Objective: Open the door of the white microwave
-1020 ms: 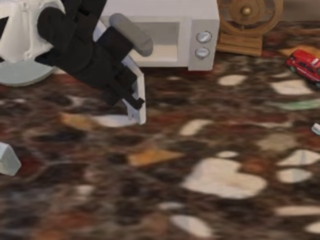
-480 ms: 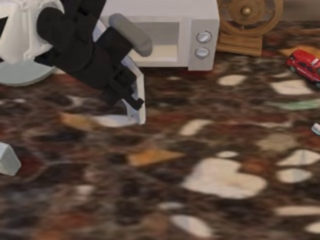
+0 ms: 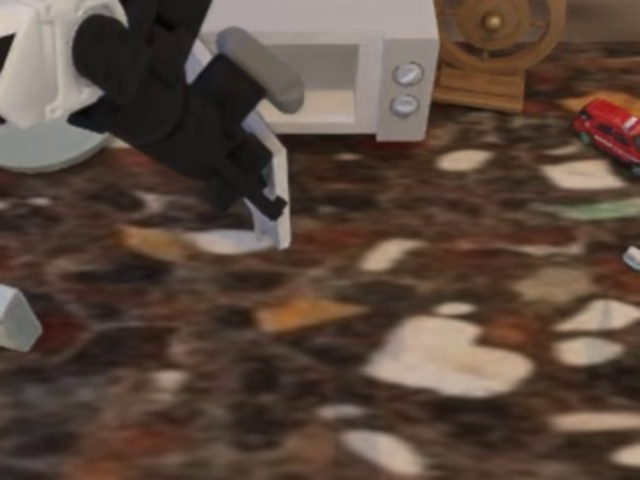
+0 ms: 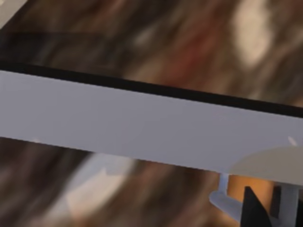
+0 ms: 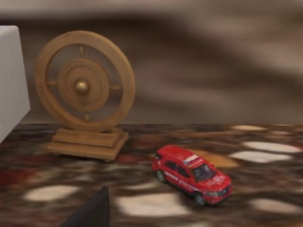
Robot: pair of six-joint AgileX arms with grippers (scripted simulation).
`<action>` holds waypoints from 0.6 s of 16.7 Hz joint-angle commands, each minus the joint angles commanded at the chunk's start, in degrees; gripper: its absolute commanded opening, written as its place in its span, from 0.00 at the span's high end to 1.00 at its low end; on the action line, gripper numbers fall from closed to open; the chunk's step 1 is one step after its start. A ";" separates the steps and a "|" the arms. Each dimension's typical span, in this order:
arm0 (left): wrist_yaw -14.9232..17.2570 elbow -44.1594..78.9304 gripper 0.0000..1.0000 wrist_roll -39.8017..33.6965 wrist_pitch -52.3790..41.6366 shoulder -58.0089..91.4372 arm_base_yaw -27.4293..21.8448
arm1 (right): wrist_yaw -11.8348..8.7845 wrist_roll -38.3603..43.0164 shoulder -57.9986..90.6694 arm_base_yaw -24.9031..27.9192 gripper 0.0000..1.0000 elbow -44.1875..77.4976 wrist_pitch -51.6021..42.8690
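A dark brown speckled stone-pattern table (image 3: 420, 300) is seen from above. The small boxy white microwave (image 3: 330, 40) is placed at the far edge, left of centre, with two round silver knobs on its narrow front panel and its pale interior exposed. The flat white rectangular door (image 3: 282, 200) is swung out toward the near side, hinged at the microwave's left, and is seen edge-on. The black left gripper (image 3: 262, 195) is positioned at the door's free edge, reaching in from the far left; whether its jaws are spread or pinching the door cannot be told. In the left wrist view the door (image 4: 142, 123) crosses the picture as a pale band. A round wooden wheel ornament on a stepped base (image 3: 497, 45) is located just right of the microwave. A small red toy car (image 3: 608, 128) is located near the right edge. The right arm is not seen from above; only a dark tip shows in its own wrist view.
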 joint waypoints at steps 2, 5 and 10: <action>0.00 0.00 1.00 0.00 0.00 0.00 0.00 | 0.00 0.00 0.00 0.00 0.00 0.00 0.00; 0.00 0.00 1.00 0.00 0.00 0.00 0.00 | 0.00 0.00 0.00 0.00 0.00 0.00 0.00; 1.12 -0.30 1.00 1.74 -0.72 -0.04 0.57 | 0.00 0.00 0.00 0.00 0.00 0.00 0.00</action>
